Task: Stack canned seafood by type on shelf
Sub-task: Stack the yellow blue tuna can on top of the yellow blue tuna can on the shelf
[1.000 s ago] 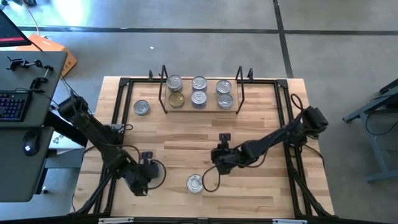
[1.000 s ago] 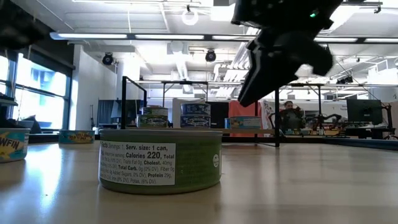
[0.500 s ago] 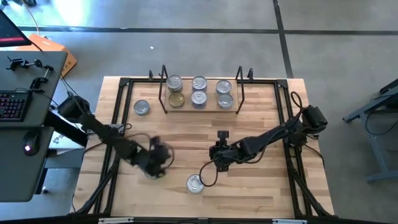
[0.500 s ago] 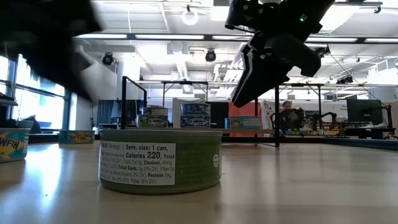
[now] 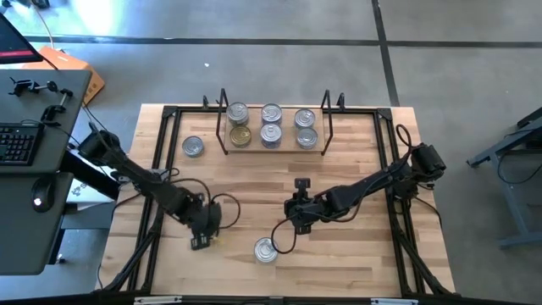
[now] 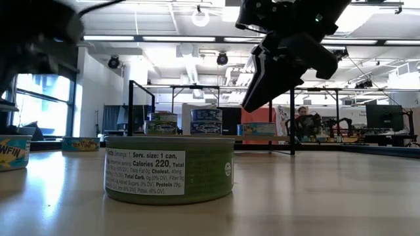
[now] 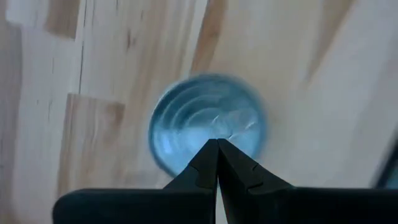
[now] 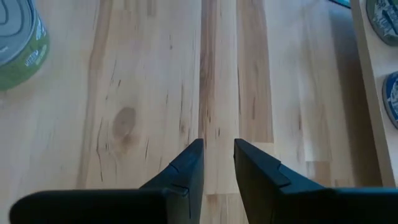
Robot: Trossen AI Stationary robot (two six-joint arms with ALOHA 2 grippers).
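With six tins already on the shelf (image 5: 315, 149), three loose ones are left on the table.
Nearest the front edge sits a green-label tin (image 5: 266, 249), standing free between the arms. Left gripper (image 5: 201, 233) is over another tin, a blue-label one, fingers pinched together on nothing, so it should spread wide before dropping over the rim. Right gripper (image 5: 301, 196) hovers mid-table, slightly parted, empty. Farther back, a silver tin (image 5: 193, 146) waits just outside the shelf. I'd match labels before stacking.
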